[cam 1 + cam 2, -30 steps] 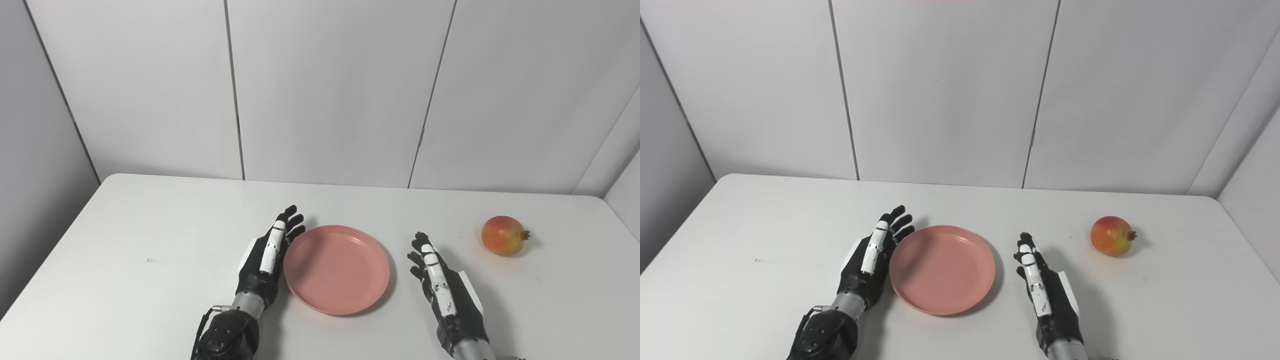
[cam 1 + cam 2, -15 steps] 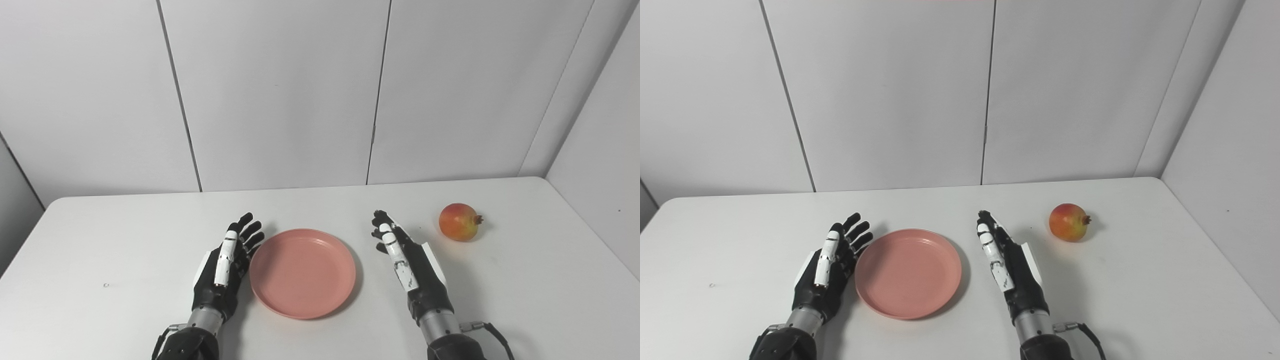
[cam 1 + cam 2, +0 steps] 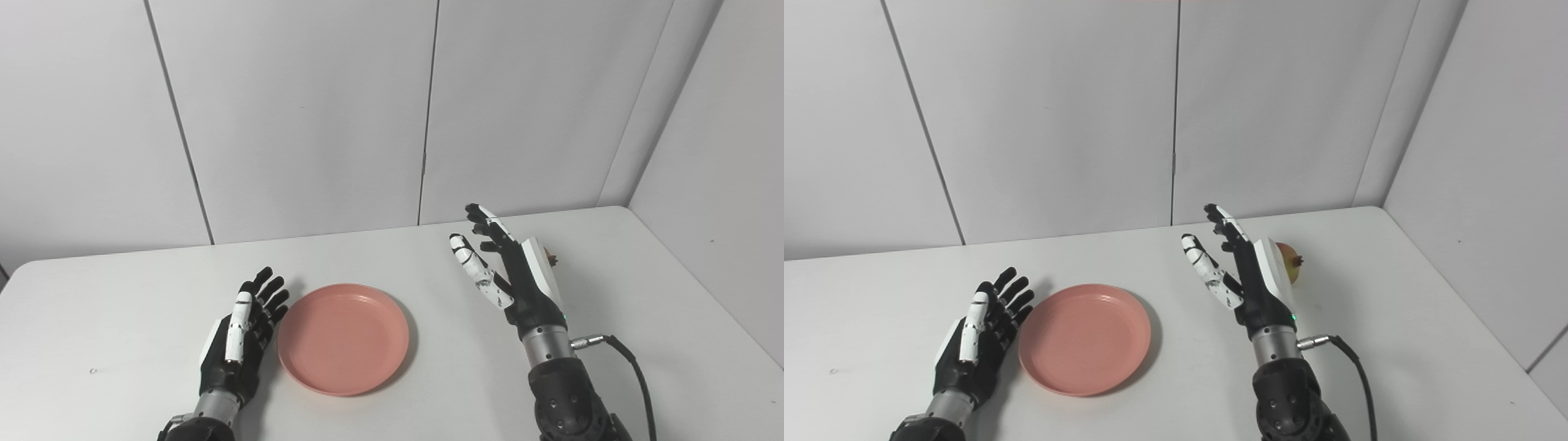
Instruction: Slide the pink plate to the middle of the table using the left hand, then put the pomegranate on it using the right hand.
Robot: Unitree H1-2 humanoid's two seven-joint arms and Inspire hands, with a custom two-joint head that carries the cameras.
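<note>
plate (image 3: 343,337) sits mid-table, slide looks done. left hand (image 3: 240,340) open beside rim. right hand (image 3: 1243,272) open, raised before pomegranate (image 3: 1290,260); grasp, placement left.

We think this is a test room or lab, not a home. We see plain white wall panels (image 3: 306,116) with thin dark lines between them, and they close in the back and the right side like a little booth. The white tabletop (image 3: 122,294) is bare and clean, with just a few things on it. A black cable (image 3: 637,380) runs from the robot's right arm. Nothing here looks like a kitchen or a living room.
</note>
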